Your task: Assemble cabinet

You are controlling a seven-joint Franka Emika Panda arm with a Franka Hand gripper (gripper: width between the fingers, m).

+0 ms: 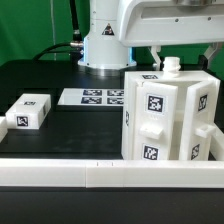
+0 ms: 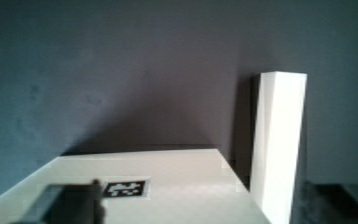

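Observation:
The cabinet body (image 1: 170, 115) is a large white box with black-and-white tags, standing at the exterior view's right. A small white drawer-like block (image 1: 28, 110) lies apart at the exterior view's left. My gripper (image 1: 178, 58) hangs just above the body's top, next to a small white knob (image 1: 172, 66). In the wrist view the gripper (image 2: 197, 210) is open. Its dark fingers (image 2: 60, 205) stand wide apart. Between them show the body's tagged top face (image 2: 158, 175) and a white rail lying on the table. I cannot tell whether a finger touches the body.
The marker board (image 1: 95, 97) lies flat on the black table behind the parts. A white rail (image 1: 100, 175) runs along the front edge. The robot base (image 1: 100, 45) stands at the back.

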